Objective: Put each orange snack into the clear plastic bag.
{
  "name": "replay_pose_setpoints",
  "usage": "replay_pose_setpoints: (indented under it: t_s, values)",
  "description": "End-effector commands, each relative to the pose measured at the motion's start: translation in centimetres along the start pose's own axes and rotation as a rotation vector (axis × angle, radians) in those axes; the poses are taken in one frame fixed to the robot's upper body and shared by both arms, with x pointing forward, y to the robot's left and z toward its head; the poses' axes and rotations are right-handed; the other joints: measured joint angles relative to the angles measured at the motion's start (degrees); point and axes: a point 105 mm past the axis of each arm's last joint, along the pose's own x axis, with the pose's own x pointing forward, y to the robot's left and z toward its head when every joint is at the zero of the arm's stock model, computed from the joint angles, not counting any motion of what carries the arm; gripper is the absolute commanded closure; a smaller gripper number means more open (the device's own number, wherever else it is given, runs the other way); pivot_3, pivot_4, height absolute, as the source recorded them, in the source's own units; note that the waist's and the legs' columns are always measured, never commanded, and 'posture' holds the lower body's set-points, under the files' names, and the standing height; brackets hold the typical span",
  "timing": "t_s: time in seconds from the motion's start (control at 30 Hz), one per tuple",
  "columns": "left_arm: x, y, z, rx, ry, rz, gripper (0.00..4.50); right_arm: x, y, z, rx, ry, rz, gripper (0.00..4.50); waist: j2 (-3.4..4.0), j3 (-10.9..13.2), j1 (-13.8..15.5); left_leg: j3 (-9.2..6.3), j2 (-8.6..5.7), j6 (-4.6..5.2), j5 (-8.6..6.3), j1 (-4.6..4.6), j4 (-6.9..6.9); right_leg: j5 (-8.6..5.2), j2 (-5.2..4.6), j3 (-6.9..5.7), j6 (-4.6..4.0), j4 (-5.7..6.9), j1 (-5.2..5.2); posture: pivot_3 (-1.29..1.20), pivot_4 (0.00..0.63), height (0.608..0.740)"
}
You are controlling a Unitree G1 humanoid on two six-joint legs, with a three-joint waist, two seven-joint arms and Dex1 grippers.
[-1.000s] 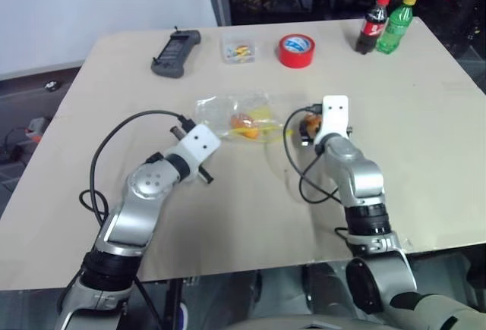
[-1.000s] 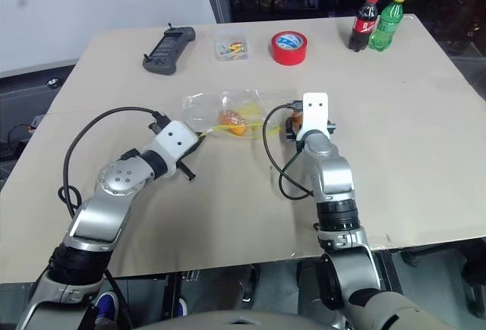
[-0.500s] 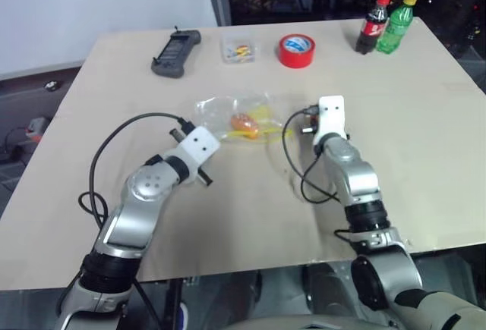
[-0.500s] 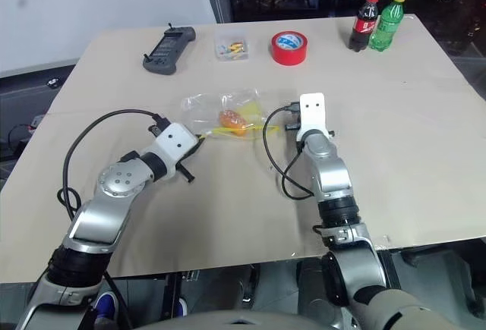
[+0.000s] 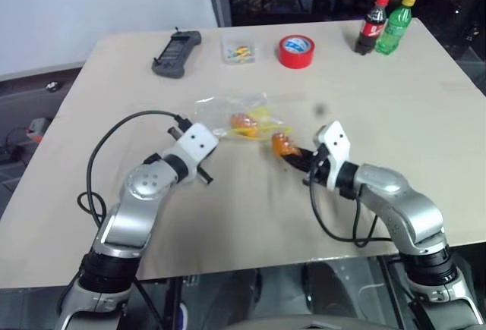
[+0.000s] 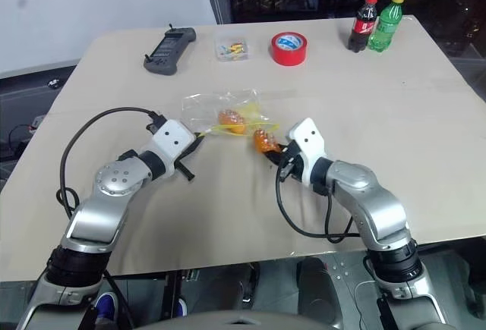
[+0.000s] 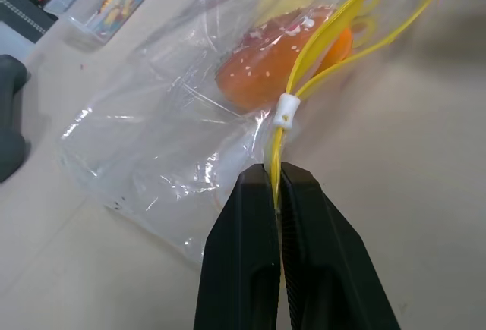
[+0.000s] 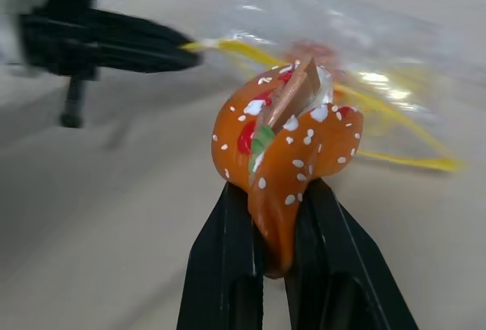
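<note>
Left wrist view looks straight onto the clear plastic bag (image 7: 182, 140), which lies crinkled on the table (image 5: 425, 117) with its yellow seal strip splayed apart at the mouth. Inside it sits one orange snack (image 7: 269, 61), a glossy bun shape with pale seed-like speckles across its top. The left gripper (image 7: 277, 182) is closed tight on the yellow seal strip, just below a small white slider, pinning that edge of the bag.

The second orange snack (image 8: 285, 167) is outside the bag, pinched between the closed fingers of the right gripper (image 6: 275, 150) and held above the table just beside the bag's mouth. Up close it looks like a little burger: orange bun halves dotted with white specks, squeezed so that red, green and brown layers show at the seam.

Farther back on the table stands a small clear box (image 5: 238, 49) holding coloured bits, with a red tape roll (image 5: 296, 50) just beside it, a dark handheld device (image 5: 175, 53) to one side, and two bottles (image 5: 386, 23) near the far corner.
</note>
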Motion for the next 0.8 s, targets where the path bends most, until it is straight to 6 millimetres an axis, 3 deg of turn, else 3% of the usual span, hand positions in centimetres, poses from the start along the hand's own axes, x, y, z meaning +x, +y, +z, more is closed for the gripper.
replay_pose_setpoints:
  t_s: [0.03,0.33,0.57,0.8]
  values:
    - [-1.0,0.1,2.1,0.041,-0.085,-0.009,4.50,1.5,-0.5,0.6,-0.042,-0.014,-0.022,4.37,0.00,0.00,0.06,0.02,-0.01,0.00,0.00,0.00,0.01,0.01,0.00,0.02,0.00,0.00,0.00,0.00,0.150,0.740]
    - [-2.7,-1.7,2.5,0.067,-0.123,-0.110,4.50,3.7,-1.3,0.6,-0.071,-0.007,-0.030,4.37,0.00,0.00,0.21,0.02,-0.02,-0.18,0.08,-0.06,-0.01,0.01,-0.02,0.03,-0.02,-0.04,-0.03,0.00,0.150,0.740]
    - [-3.5,-3.0,1.6,0.112,-0.102,-0.177,4.50,5.0,-1.3,1.4,-0.021,-0.032,-0.026,4.37,0.01,0.00,0.11,0.02,-0.01,-0.04,-0.01,-0.02,-0.05,0.01,0.00,0.05,-0.02,-0.02,-0.04,0.00,0.150,0.740]
    - [-4.0,-3.5,1.8,0.111,-0.138,-0.211,4.50,7.1,-3.3,1.2,-0.059,-0.049,-0.149,4.37,0.01,0.00,0.12,0.04,-0.01,-0.04,-0.01,-0.01,-0.05,0.01,0.01,0.05,-0.03,-0.02,-0.03,0.00,0.150,0.740]
